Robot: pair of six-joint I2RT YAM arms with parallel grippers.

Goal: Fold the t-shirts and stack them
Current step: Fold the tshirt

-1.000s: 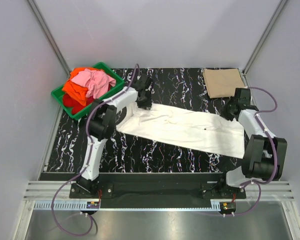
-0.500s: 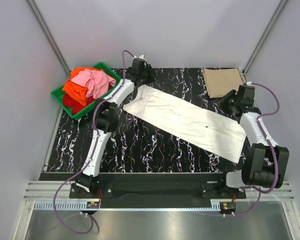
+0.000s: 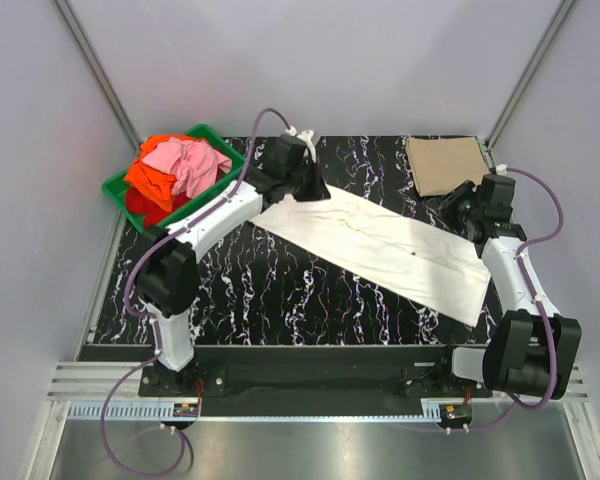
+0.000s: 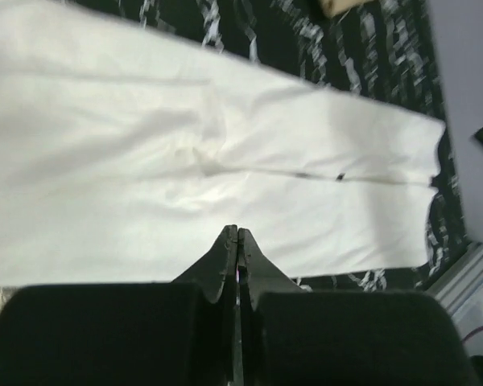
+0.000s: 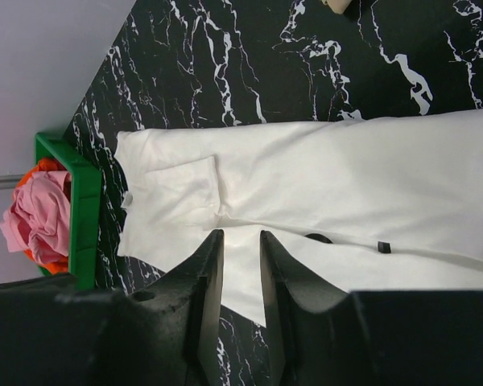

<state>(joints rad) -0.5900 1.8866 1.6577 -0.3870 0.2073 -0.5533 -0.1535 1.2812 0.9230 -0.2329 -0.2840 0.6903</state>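
Fig.: L arm (image 3: 215,215) stretched far across black marbled desk (image 3: 270,290); L claw (image 4: 237,233) shut, empty, over far-left end of long white cloth tee (image 3: 380,245), lying flat, diag., mid-desk. R arm (image 3: 520,275) bent; R claw (image 5: 241,237) part-open, empty, by tee's right end.

The white t-shirt (image 3: 380,240) is soft, matt cloth, faintly creased; the tan t-shirt (image 3: 445,165) is matt cloth too. The bench (image 3: 310,300) looks smooth, black with white marbling. The green crate (image 3: 111,186) is smooth plastic.
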